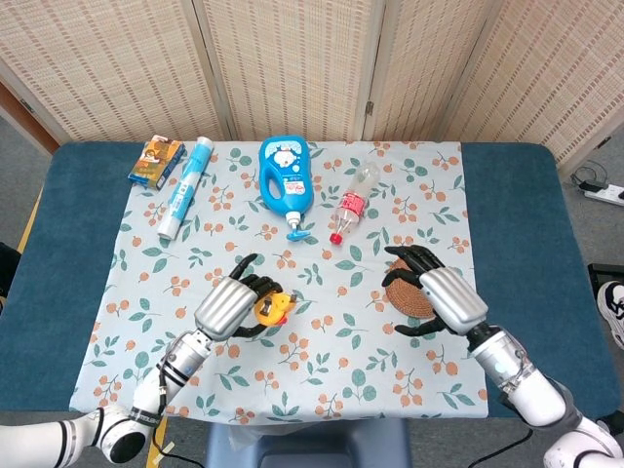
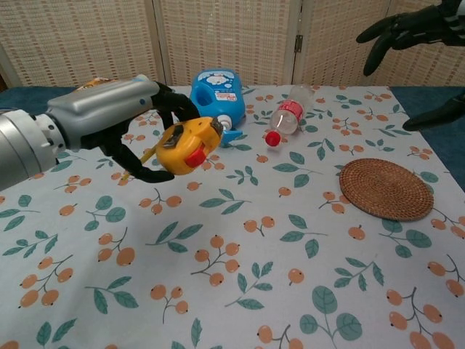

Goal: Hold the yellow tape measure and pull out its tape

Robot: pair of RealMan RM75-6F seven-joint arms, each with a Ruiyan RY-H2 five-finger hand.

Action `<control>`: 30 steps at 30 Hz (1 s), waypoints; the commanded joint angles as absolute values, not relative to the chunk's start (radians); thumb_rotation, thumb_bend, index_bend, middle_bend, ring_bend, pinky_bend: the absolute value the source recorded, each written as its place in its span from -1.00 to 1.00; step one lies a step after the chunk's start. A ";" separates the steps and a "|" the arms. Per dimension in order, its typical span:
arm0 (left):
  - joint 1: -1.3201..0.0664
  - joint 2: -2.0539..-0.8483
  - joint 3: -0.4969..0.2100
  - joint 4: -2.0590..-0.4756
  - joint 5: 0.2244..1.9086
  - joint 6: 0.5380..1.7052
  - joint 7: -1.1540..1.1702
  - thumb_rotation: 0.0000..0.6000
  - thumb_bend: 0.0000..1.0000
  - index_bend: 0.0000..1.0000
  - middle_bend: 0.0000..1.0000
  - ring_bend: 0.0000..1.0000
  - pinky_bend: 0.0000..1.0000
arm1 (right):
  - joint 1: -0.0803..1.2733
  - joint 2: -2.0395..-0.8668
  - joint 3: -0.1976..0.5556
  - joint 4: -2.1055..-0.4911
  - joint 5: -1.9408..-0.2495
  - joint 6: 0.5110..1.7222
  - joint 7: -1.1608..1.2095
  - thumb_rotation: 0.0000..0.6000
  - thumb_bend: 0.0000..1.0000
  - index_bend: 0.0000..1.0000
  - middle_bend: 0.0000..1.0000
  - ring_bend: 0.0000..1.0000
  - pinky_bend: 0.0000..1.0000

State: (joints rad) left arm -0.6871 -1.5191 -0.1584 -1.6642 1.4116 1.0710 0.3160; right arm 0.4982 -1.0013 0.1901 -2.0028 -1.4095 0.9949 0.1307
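Note:
My left hand (image 1: 231, 307) (image 2: 120, 123) grips the yellow tape measure (image 1: 272, 309) (image 2: 186, 145) and holds it lifted above the flowered cloth, its red button facing the chest camera. A short bit of yellow tape hangs down behind the case. My right hand (image 1: 439, 294) (image 2: 410, 33) is open with its fingers spread, hovering over the woven coaster's near side. It stays well to the right of the tape measure and touches nothing.
A round woven coaster (image 1: 409, 289) (image 2: 386, 189) lies right of centre. At the back lie a blue detergent bottle (image 1: 285, 175), a clear bottle with a red cap (image 1: 353, 203), a light-blue tube (image 1: 185, 188) and a small orange box (image 1: 156, 161).

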 commanded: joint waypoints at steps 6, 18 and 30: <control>-0.737 -1.594 -0.197 -1.687 1.365 1.062 0.391 1.00 -0.33 0.09 0.04 -0.18 -0.86 | 0.588 -1.093 0.238 -1.994 -1.270 0.935 0.054 1.00 -0.62 -0.18 -0.81 -0.87 -0.98; -0.774 -1.668 -0.216 -1.660 1.330 1.070 0.431 1.00 -0.33 0.09 0.05 -0.17 -0.86 | 0.661 -1.185 0.240 -1.962 -1.173 0.909 -0.021 1.00 -0.47 -0.12 -0.78 -0.84 -0.98; -0.788 -1.702 -0.210 -1.644 1.325 1.090 0.470 1.00 -0.33 0.10 0.05 -0.17 -0.86 | 0.695 -1.222 0.230 -1.941 -1.129 0.893 -0.033 1.00 -0.33 -0.08 -0.76 -0.84 -0.98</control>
